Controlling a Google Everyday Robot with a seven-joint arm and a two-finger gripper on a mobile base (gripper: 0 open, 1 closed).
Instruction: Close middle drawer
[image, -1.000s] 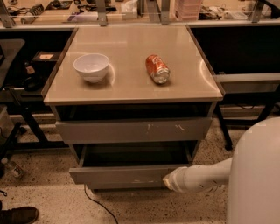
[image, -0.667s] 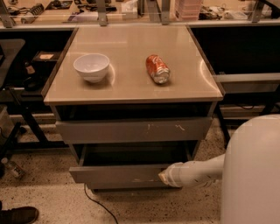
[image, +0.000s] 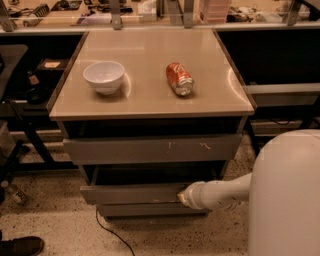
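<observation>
The middle drawer (image: 130, 193) is a wide grey drawer with a plain front. It stands pulled out a short way from the cabinet, and a strip of its dark inside shows above the front. My gripper (image: 183, 196) is at the end of the white arm (image: 220, 192), which reaches in from the right. It sits against the right part of the drawer's front. Its fingers are hidden at the arm's tip.
Above is a grey drawer front with white scratch marks (image: 152, 149); below is a narrower grey panel (image: 145, 209). On the cabinet top (image: 145, 97) are a white bowl (image: 104, 76) and an orange can (image: 179, 78) on its side. A black cable (image: 107, 231) lies on the floor.
The arm's tip has moved inward with the middle drawer's front. The drawer appears pushed in slightly. The bowl and can have not moved.
</observation>
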